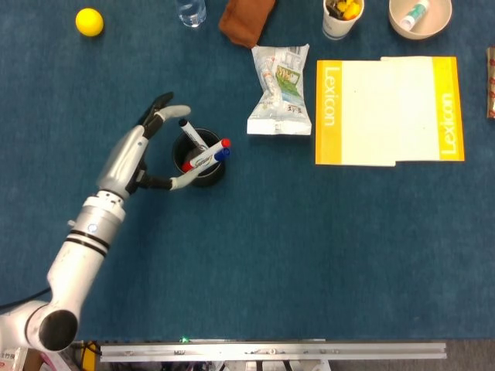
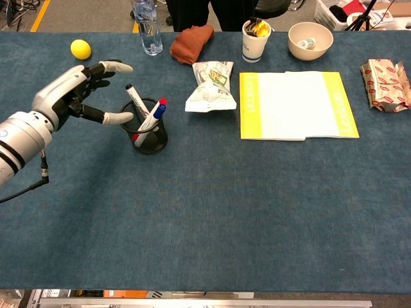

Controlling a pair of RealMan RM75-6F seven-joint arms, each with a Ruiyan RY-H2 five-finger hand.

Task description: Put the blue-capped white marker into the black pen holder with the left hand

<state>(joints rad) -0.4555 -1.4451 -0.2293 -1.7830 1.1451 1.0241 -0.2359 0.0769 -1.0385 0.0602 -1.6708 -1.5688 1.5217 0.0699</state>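
The black mesh pen holder (image 1: 199, 160) (image 2: 149, 133) stands left of centre on the blue cloth. The blue-capped white marker (image 1: 209, 160) (image 2: 153, 116) leans inside it, cap up, beside a red-capped marker (image 1: 212, 150) (image 2: 158, 106) and a black-capped one (image 1: 190, 132) (image 2: 135, 99). My left hand (image 1: 144, 151) (image 2: 76, 94) hovers just left of the holder, fingers spread, holding nothing; one fingertip (image 2: 122, 117) is close to the rim. My right hand does not show in either view.
A snack packet (image 1: 279, 91) (image 2: 210, 78) lies right of the holder, then a yellow Lexicon pad (image 1: 388, 110) (image 2: 298, 104). Along the far edge sit a yellow ball (image 1: 89, 22) (image 2: 80, 49), water bottle (image 2: 146, 27), brown cloth (image 2: 191, 42), paper cup (image 2: 255, 31) and bowl (image 2: 310, 40).
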